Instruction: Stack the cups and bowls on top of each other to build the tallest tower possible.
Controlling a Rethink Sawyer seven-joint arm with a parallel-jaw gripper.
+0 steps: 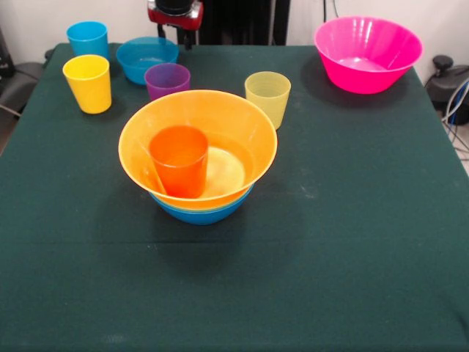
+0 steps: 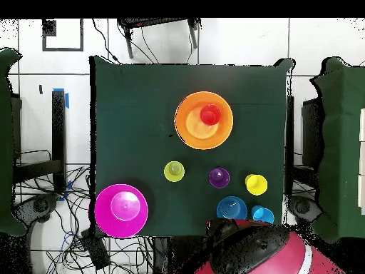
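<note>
Five cups and four bowls are counted on the surface [image 1: 352, 220]; the tower [image 1: 198, 158] is seen mid-surface: orange cup [image 1: 179, 160] in orange-yellow bowl [image 1: 234, 125], nested in blue bowl [image 1: 199, 214]. The gripper [image 1: 175, 15] is low at the edge; it is open.

Orange cup [image 1: 179, 159] stands upright in the orange-yellow bowl [image 1: 242, 128], nested on a blue bowl [image 1: 199, 214].

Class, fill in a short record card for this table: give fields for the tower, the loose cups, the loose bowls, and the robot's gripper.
tower: orange cup upright inside the orange-yellow bowl, nested in a blue bowl
loose cups: blue cup, yellow cup, purple cup, yellow-green cup, all upright
loose bowls: pink bowl at a table corner; small blue bowl beside the purple cup
gripper: gripper drawn back at the table edge, holding nothing visible; open
</note>
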